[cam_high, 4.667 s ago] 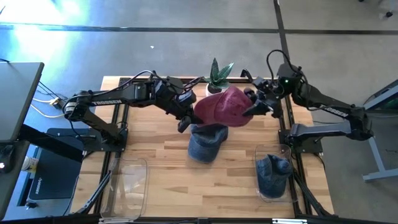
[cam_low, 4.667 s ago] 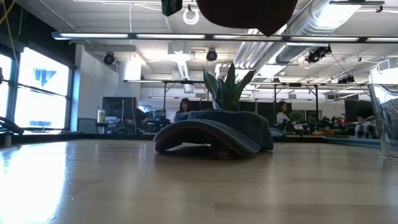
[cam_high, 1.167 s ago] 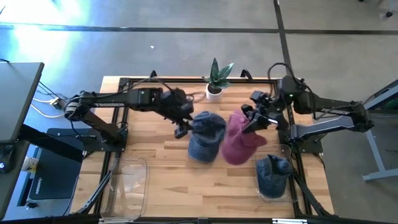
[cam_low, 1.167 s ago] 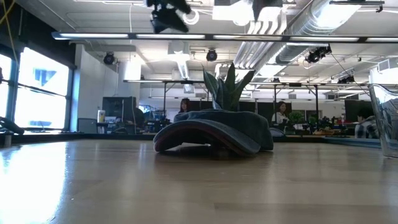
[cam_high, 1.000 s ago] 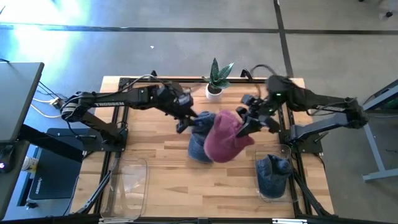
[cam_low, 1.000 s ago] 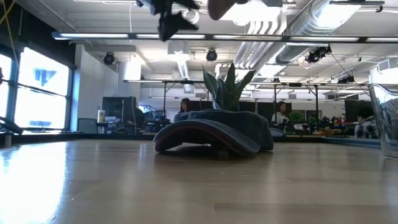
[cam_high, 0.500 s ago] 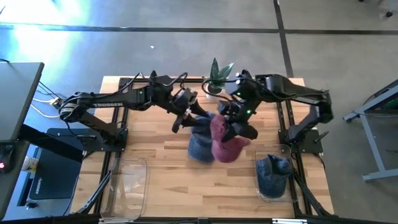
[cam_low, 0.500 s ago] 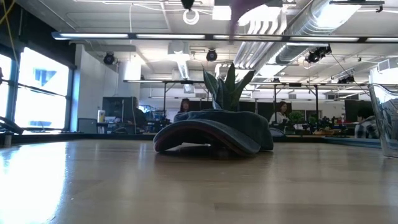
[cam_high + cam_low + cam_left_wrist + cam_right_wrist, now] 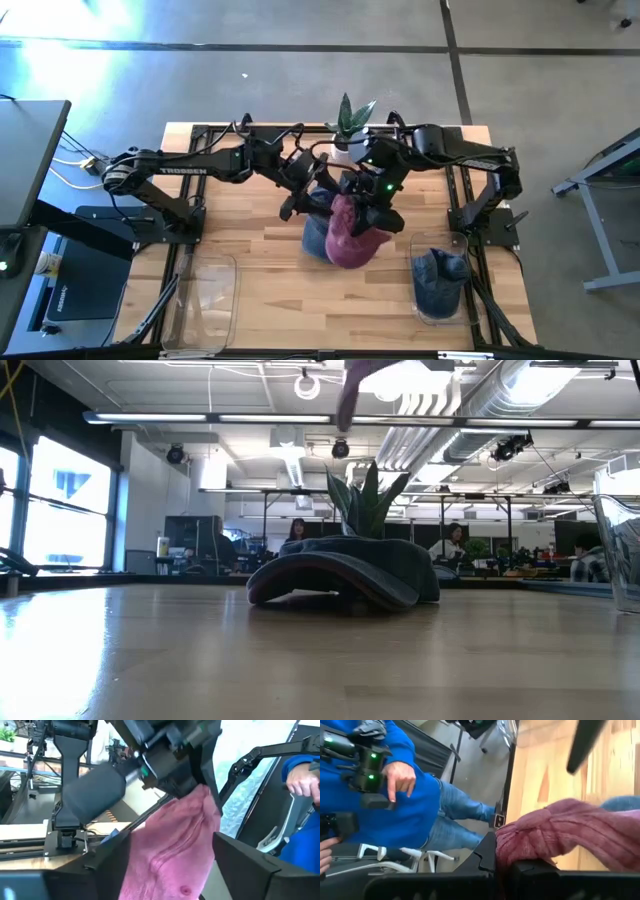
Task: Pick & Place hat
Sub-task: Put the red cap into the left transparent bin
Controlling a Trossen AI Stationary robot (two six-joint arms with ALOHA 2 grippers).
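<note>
**Pink hat mid-air over the table centre, placement still to do**

Since a second ago, your right gripper (image 9: 372, 212) has kept the pink hat (image 9: 345, 238) hanging above the blue hat (image 9: 316, 232) at mid-table. Its jaws are clamped on the pink knit. Your left gripper (image 9: 303, 193) has spread wide just beside the pink hat, gripping nothing. Another blue hat sits in the clear bin (image 9: 419, 252) at the right; the other clear bin (image 9: 190, 300) looks empty. Picking is done; you've yet to set it down.
</note>
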